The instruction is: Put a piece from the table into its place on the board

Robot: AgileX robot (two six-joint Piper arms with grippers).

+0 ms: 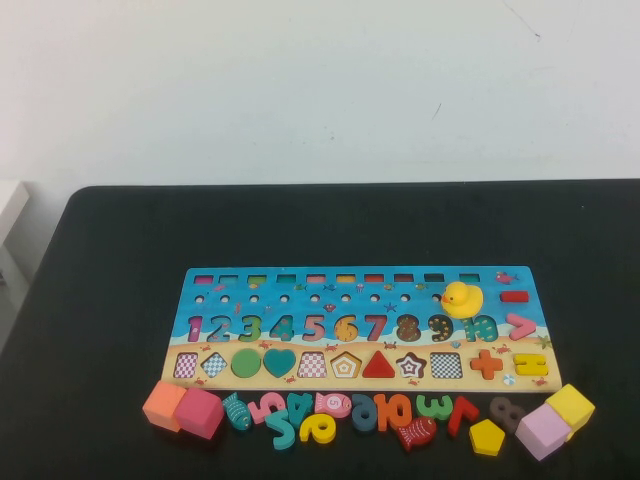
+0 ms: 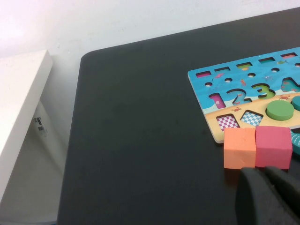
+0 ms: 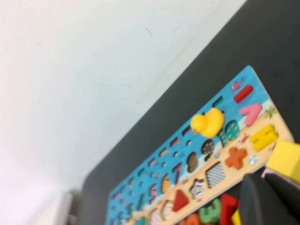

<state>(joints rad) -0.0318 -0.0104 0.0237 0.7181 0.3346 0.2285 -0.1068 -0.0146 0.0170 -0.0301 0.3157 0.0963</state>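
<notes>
- The piece sits on the table toward your right side, so the right gripper, fingers together and empty, is nearer.
- Left gripper: can't tell its state.
- The pentagon slot lies near the middle of the board's bottom row.

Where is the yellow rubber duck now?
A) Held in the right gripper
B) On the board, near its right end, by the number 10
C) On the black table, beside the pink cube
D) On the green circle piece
B: in the high view the yellow rubber duck sits on the board, just above the 9 and 10, touching no gripper.
</notes>
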